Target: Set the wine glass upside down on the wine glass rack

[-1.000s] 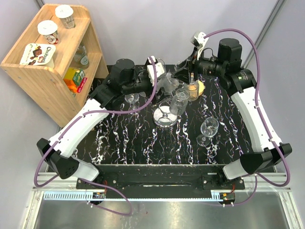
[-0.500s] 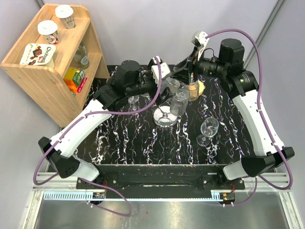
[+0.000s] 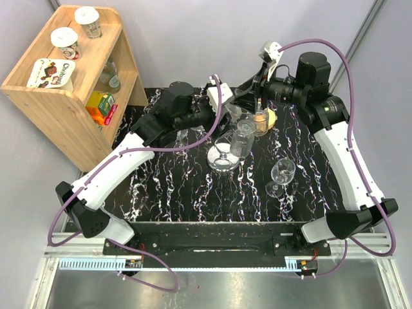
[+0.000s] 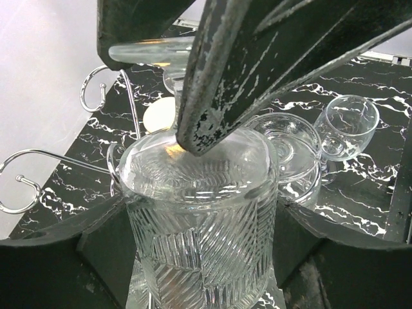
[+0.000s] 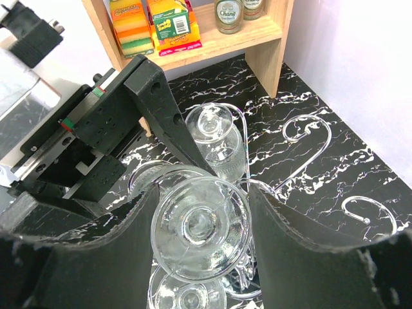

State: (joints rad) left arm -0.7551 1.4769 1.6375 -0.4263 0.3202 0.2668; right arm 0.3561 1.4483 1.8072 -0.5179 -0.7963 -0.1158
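Note:
My left gripper (image 3: 232, 116) (image 4: 199, 257) is shut on the ribbed bowl of a clear wine glass (image 4: 193, 212), held upside down with its foot (image 5: 199, 228) on top. My right gripper (image 3: 253, 102) (image 5: 199, 225) is shut too, and its fingers (image 5: 302, 257) stand on either side of that foot. The chrome wine glass rack has its disc base (image 3: 222, 159) at the table's middle. Its curled wire arms (image 4: 38, 151) (image 5: 306, 116) spread beside the glass. A second upside-down glass (image 5: 219, 148) (image 3: 243, 138) hangs at the rack.
A wine glass (image 3: 282, 172) stands upright on the black marble table to the right. Another glass (image 3: 179, 134) stands under my left arm. A small brown and yellow item (image 3: 265, 118) sits behind the rack. A wooden shelf (image 3: 71, 84) with cups and sponges stands at the back left.
My left gripper has closed on the wine glass. The right arm has hardly moved.

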